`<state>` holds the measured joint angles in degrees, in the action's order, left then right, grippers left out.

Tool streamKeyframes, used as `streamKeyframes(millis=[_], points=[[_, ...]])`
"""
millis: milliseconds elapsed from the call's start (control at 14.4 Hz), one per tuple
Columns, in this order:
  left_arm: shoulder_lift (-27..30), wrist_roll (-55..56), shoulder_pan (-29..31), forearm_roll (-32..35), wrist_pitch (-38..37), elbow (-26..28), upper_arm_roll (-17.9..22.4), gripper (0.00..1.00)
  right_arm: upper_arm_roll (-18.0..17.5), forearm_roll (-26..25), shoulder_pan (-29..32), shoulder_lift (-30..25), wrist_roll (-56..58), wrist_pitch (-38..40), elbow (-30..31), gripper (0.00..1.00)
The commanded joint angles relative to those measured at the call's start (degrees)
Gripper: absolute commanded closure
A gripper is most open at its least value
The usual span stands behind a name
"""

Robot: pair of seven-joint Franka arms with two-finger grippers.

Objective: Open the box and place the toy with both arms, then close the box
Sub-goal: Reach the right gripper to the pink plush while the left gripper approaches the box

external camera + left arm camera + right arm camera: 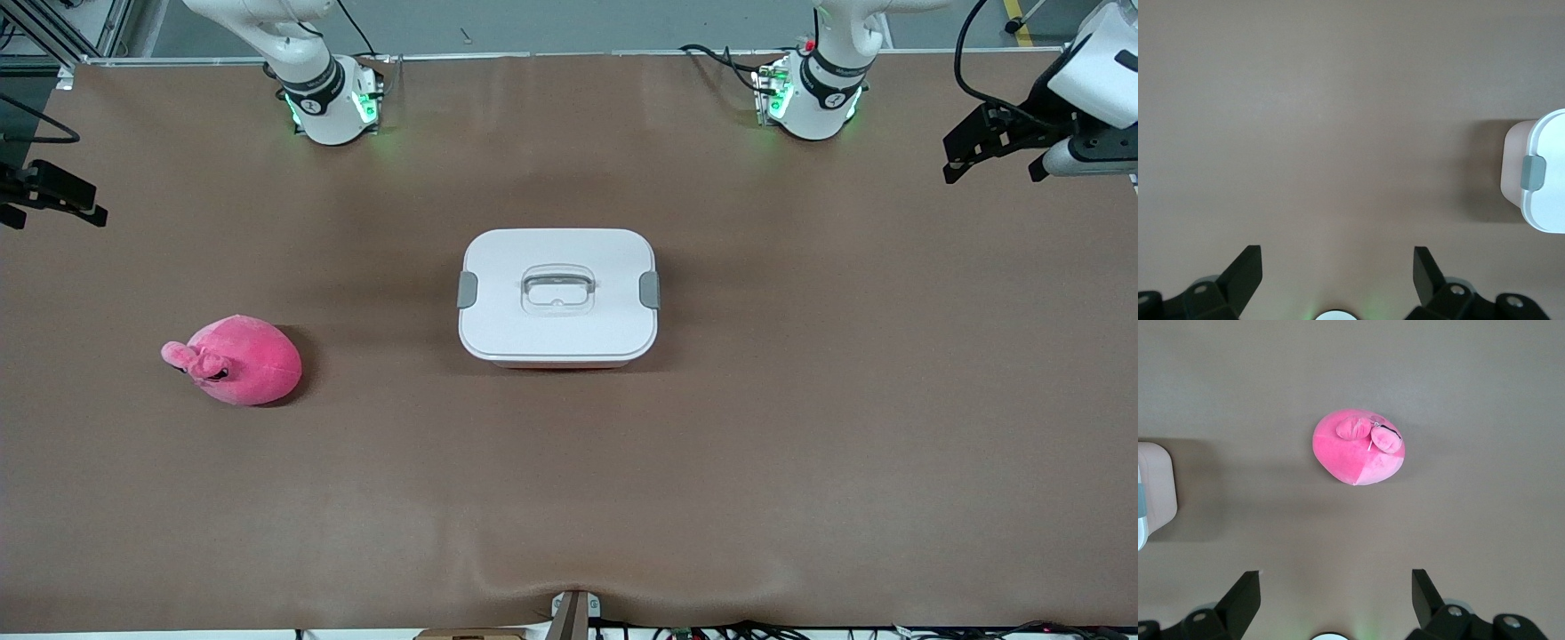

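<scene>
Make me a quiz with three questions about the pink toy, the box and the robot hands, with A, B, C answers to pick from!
1. Where is the toy?
A. On the table, toward the right arm's end
B. Inside the box
C. On top of the lid

2. What colour are the side clips on the box?
A. Red
B. Grey
C. Green

3. What is the left gripper doing?
A. Holding the toy
B. Gripping the box handle
C. Open, holding nothing

Answers:
1. A: the toy lies on the bare table beside the box, a little nearer the front camera.
2. B: a grey clip sits at each end of the white lid.
3. C: its fingers stand wide apart over the table, like the right gripper.
</scene>
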<state>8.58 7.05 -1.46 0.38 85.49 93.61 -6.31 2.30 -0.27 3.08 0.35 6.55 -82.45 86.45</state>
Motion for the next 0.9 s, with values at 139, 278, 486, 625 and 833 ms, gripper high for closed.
streamKeyframes(millis=[139,278,486,625,833], points=[[-0.2,-0.5,0.1,0.1,-1.1,-1.0,-0.2,0.00,0.1,-0.9,0.0,0.0,0.6,-1.0,-0.6,0.00],[-0.3,-0.5,0.1,0.1,-1.1,-1.0,-0.2,0.00,0.2,-1.0,-0.3,0.0,0.6,-1.0,-0.6,0.00],[-0.6,-0.2,0.3,0.1,-1.1,-1.6,-0.1,0.00,0.2,-1.0,-0.2,0.0,0.6,-1.0,-0.4,0.00],[-1.5,-0.2,0.5,0.1,-1.1,-2.4,-0.2,0.00,0.1,-0.9,0.0,0.1,1.0,-1.9,0.7,0.00],[-2.0,0.0,0.0,-0.4,-1.2,-1.7,-0.6,0.00,0.2,-1.0,-0.2,0.2,1.2,-4.9,3.5,0.00]])
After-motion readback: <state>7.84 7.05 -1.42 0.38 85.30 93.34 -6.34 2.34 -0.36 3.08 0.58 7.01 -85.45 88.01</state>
